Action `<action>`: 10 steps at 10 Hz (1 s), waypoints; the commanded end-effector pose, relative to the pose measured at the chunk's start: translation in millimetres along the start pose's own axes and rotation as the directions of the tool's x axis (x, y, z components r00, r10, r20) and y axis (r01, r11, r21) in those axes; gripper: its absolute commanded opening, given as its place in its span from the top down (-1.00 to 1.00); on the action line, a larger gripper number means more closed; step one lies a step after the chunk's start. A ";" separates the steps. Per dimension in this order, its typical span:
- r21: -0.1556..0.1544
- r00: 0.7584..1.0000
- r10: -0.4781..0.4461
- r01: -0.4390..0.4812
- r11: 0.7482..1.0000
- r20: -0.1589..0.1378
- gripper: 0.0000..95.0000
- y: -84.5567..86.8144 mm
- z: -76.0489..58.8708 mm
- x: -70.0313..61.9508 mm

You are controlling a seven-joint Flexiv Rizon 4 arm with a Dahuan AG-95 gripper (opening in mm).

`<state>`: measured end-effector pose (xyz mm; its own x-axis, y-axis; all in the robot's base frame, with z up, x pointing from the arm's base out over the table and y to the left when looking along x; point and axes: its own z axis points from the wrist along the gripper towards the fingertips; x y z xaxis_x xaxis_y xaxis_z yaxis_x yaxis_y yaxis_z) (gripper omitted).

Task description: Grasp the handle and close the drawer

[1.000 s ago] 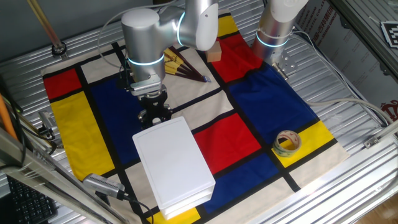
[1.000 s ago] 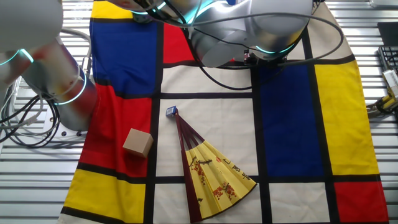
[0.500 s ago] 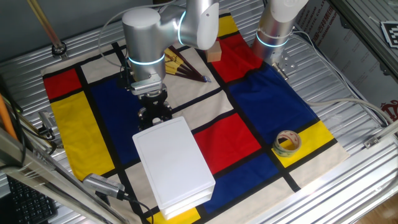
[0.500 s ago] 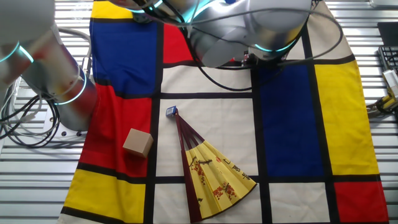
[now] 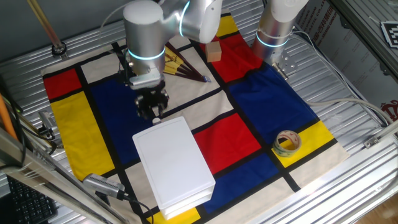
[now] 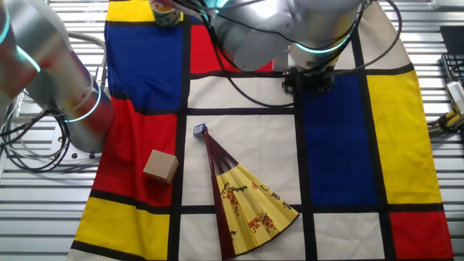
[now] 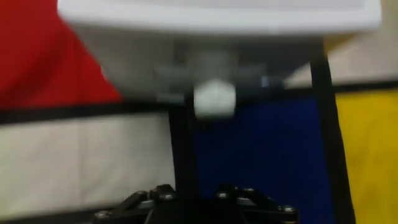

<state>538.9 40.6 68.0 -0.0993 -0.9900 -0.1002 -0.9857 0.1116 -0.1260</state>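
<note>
The arm is reaching down over the checked cloth (image 5: pixel 261 106), its wrist pointing at the table and the gripper (image 5: pixel 152 107) hanging just off the short end of the flat white box (image 5: pixel 174 163). In the one fixed view the black fingers are hovering beside that end, with a speck of white showing at their tips; whether they are touching it cannot be told. The hand view is blurred. There the handle (image 7: pixel 214 98) is sticking out from the middle of the drawer (image 7: pixel 217 37) front, apart from the finger bases at the bottom edge, and nothing is sitting between them. How wide the jaws are standing cannot be told from any view.

The drawer is lying flush under the box lid as far as the fixed view shows; its inside is hidden.

A wooden cube (image 6: pixel 160 166), a folding fan (image 6: pixel 246 199) and a tape roll (image 5: pixel 287 142) are lying apart on the cloth.
</note>
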 end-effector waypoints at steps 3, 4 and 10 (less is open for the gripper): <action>-0.002 0.998 0.055 -0.055 0.998 -0.029 0.60 2.1 -12.8 22.7; 0.001 0.997 0.060 -0.060 0.998 -0.041 0.60 2.3 -13.3 23.3; -0.008 0.998 0.063 -0.063 0.998 -0.026 0.60 2.2 -13.8 22.6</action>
<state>532.4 17.1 79.0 -0.1656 -0.9827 -0.0831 -0.9784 0.1743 -0.1110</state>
